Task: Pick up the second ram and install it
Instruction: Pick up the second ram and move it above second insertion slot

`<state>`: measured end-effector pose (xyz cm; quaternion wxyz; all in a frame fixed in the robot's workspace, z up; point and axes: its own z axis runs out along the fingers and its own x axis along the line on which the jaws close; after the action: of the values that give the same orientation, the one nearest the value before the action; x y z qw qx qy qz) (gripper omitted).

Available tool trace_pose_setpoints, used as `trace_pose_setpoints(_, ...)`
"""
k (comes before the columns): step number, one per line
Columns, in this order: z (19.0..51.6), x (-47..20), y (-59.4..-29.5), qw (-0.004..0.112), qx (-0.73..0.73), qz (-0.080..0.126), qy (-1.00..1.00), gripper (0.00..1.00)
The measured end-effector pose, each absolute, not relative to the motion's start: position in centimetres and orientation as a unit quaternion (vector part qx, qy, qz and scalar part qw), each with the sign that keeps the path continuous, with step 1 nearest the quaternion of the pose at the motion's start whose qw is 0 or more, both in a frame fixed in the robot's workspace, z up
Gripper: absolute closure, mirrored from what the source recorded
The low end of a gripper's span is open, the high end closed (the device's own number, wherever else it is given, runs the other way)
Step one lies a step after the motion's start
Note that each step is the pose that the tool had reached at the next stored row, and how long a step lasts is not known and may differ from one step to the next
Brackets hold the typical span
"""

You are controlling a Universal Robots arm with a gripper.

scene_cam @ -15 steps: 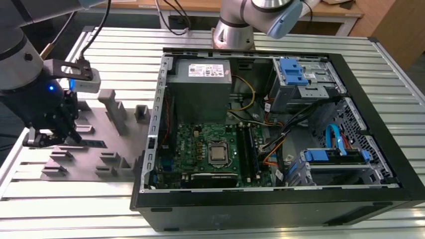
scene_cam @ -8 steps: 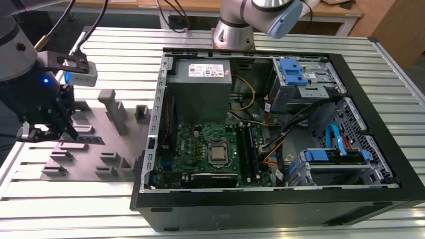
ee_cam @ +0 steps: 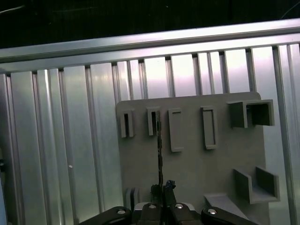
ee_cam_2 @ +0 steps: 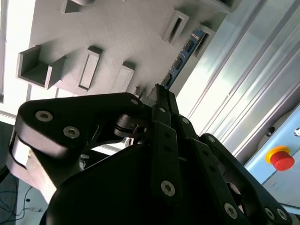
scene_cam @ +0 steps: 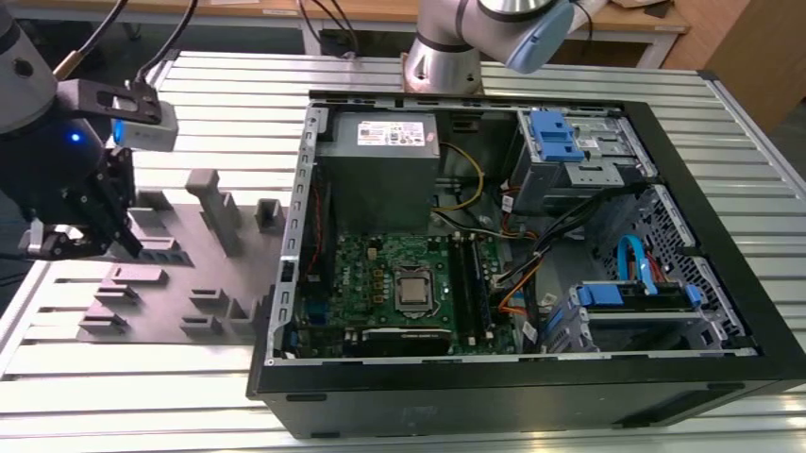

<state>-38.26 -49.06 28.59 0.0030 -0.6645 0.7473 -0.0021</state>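
My gripper (scene_cam: 78, 241) hangs over the grey fixture plate (scene_cam: 189, 274) at the exterior view's left, beside the open computer case (scene_cam: 504, 396). In the second wrist view the fingers (ee_cam_2: 161, 101) are closed on one end of the second ram (ee_cam_2: 183, 57), a thin dark blue stick that reaches out toward a slot holder (ee_cam_2: 206, 32) at the plate's edge. In the first wrist view the second ram (ee_cam: 160, 150) shows edge-on as a thin dark line running from the gripper (ee_cam: 162, 188) to a slot holder (ee_cam: 153, 123). Whether its far end touches that holder I cannot tell.
The case holds a green motherboard (scene_cam: 377, 274) with dark memory slots (scene_cam: 473, 283), a power supply (scene_cam: 377, 142), cables and blue drive brackets (scene_cam: 554, 137). Grey blocks (scene_cam: 214, 208) rise from the fixture plate. The arm's base (scene_cam: 441, 57) stands behind the case on the ribbed aluminium table (scene_cam: 126, 406).
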Motion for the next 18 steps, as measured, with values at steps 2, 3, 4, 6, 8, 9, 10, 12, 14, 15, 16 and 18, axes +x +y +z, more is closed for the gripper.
trace_pose_setpoints(2,29.0,-38.3,-49.1,0.003,-0.665,-0.002,0.747,0.90)
trace_pose_setpoints(3,29.2,-38.3,-49.1,0.003,-0.664,-0.002,0.747,0.90)
trace_pose_setpoints(4,29.4,-38.3,-49.1,0.003,-0.664,-0.002,0.747,0.90)
trace_pose_setpoints(6,29.7,-38.3,-49.1,0.003,-0.664,-0.002,0.747,0.90)
trace_pose_setpoints(8,30.1,-38.3,-49.1,0.003,-0.664,-0.002,0.747,0.90)
trace_pose_setpoints(9,30.3,-38.3,-49.1,0.003,-0.664,-0.002,0.747,0.90)
trace_pose_setpoints(10,30.5,-38.3,-49.1,0.003,-0.664,-0.002,0.747,0.90)
trace_pose_setpoints(12,30.8,-38.3,-49.1,0.003,-0.664,-0.002,0.747,0.90)
trace_pose_setpoints(14,31.2,-38.3,-49.1,0.003,-0.664,-0.002,0.747,0.90)
trace_pose_setpoints(15,31.4,-38.3,-49.1,0.003,-0.664,-0.002,0.747,0.90)
trace_pose_setpoints(16,31.6,-38.3,-49.1,0.003,-0.664,-0.002,0.747,0.90)
trace_pose_setpoints(18,32.0,-38.3,-49.1,0.003,-0.664,-0.002,0.747,0.90)
